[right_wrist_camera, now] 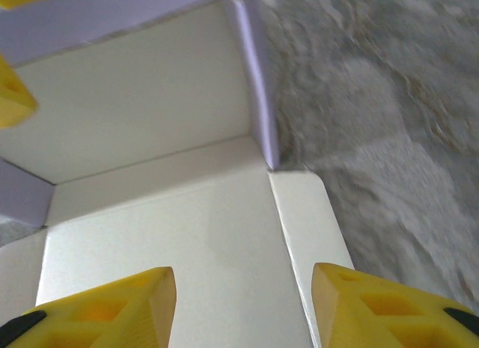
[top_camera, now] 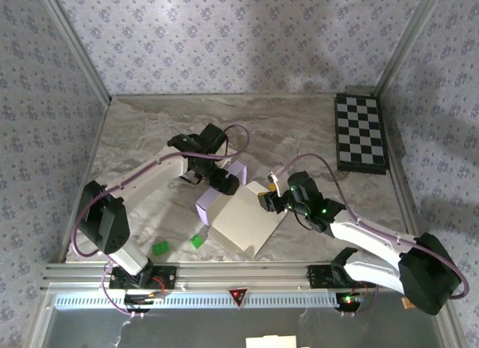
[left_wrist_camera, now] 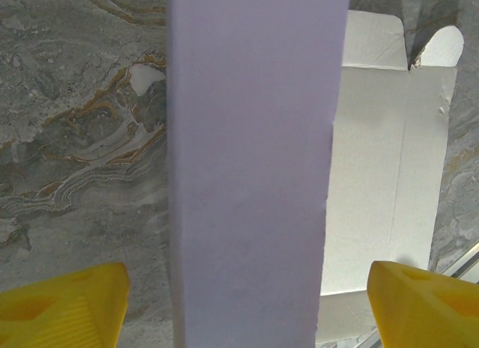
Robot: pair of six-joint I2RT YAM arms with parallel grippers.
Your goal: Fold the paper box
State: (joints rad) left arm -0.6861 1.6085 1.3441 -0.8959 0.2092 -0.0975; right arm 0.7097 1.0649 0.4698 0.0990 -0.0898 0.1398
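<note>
Left gripper (left_wrist_camera: 247,307) jaws released, astride upright wall (left_wrist_camera: 251,138); right gripper (right_wrist_camera: 243,310) jaws released at paper box (top_camera: 243,221) 2 o'clock edge. Risk: unheld wall springs flat.

I viewed the table (top_camera: 150,131): a grey marble-pattern top with brown veining. The paper box (top_camera: 243,221) lay near the middle, toward the near edge. Its white panels were flat on the surface, and a pale-lilac wall stood upright along the far-left side. One green bit (top_camera: 160,248) lay at the front left. A second green bit (top_camera: 197,241) lay just beside the box's near-left corner. A checkerboard (top_camera: 360,133) lay flat at the far right, well apart from the box.
</note>
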